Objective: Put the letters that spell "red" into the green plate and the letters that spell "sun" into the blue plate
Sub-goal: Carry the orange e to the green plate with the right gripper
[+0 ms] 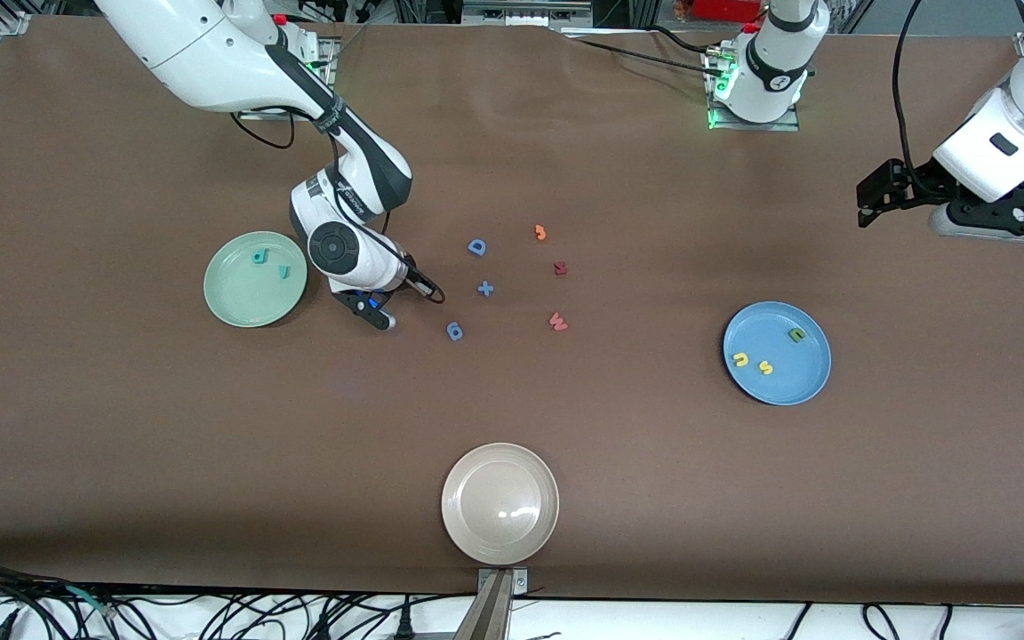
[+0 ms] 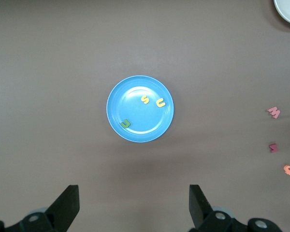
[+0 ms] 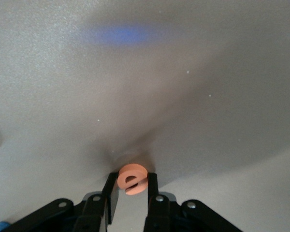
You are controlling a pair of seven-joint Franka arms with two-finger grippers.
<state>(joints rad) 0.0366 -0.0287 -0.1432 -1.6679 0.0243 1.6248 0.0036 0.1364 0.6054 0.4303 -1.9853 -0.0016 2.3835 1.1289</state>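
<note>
The orange "e" (image 3: 131,176) is pinched between the fingers of my right gripper (image 3: 131,181), low at the table. In the front view this gripper (image 1: 380,317) is beside the green plate (image 1: 245,300) and hides the "e". The green plate holds the teal "d" (image 1: 258,257) and teal "r" (image 1: 284,271). The blue plate (image 1: 783,380) holds the olive "n" (image 1: 796,334), yellow "u" (image 1: 740,359) and yellow "s" (image 1: 766,367). My left gripper (image 1: 868,200) waits open, high over the left arm's end of the table; it (image 2: 134,193) looks down on the blue plate (image 2: 140,129).
Loose letters lie mid-table: a blue "D" (image 1: 476,247), a blue plus (image 1: 485,288), a blue piece (image 1: 454,331), an orange "j" (image 1: 540,233), a dark red "M" (image 1: 561,268) and a red "W" (image 1: 558,321). A beige plate (image 1: 500,524) sits nearest the front camera.
</note>
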